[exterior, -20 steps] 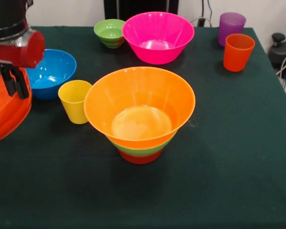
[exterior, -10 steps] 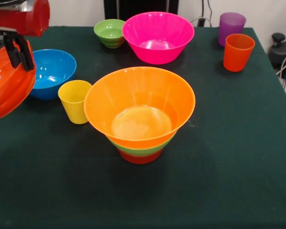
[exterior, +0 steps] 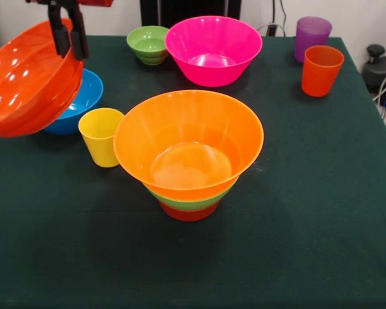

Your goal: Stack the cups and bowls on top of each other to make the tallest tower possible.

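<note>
My gripper (exterior: 68,33) is at the top left, shut on the rim of a shallow orange bowl (exterior: 27,80), which hangs tilted in the air over the blue bowl (exterior: 83,98). The tower (exterior: 188,151) stands mid-table: a small red-orange bowl at the base, a medium green bowl, and the large yellow-orange bowl on top. A yellow cup (exterior: 101,136) stands just left of it. The small ribbed green bowl (exterior: 148,44) and the large pink bowl (exterior: 213,49) sit at the far side. The orange cup (exterior: 321,69) and purple cup (exterior: 311,35) stand far right.
The dark green tablecloth (exterior: 309,212) covers the table. A black device with cables (exterior: 381,67) sits past the right edge. The robot's black pedestal (exterior: 190,9) stands behind the pink bowl.
The gripper has risen and moved right with the shallow orange bowl, which has lifted from the left edge to above the blue bowl. Nothing else has moved.
</note>
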